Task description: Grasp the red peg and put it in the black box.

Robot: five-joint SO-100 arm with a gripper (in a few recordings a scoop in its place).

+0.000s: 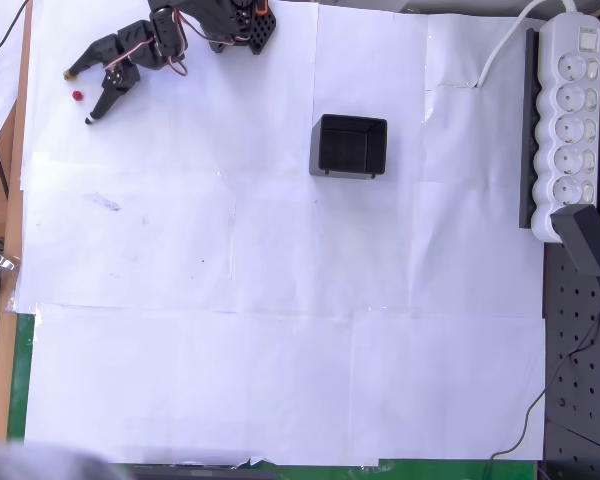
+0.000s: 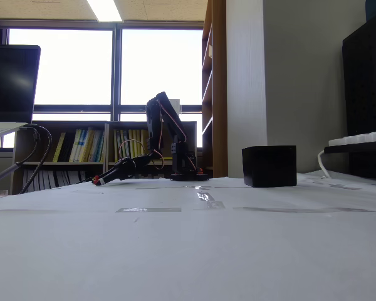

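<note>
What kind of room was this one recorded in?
Probably an office or lab: bookshelves under wide windows, a paper-covered table, and a power strip beside a black pegboard.

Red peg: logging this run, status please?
Gripper open, straddling the tiny dark-red round peg on white paper. Square black plastic box empty, well to the right. Path between looks clear.

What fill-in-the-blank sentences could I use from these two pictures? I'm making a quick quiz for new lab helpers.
1. In the overhead view, the red peg lies between the two open fingers of the ____.
2. The black box holds ____ inside.
3. In the overhead view, the box sits to the ____ of the hand.
4. The white power strip lies along the ____ edge of the overhead view.

Missing words: hand; nothing; right; right
</note>
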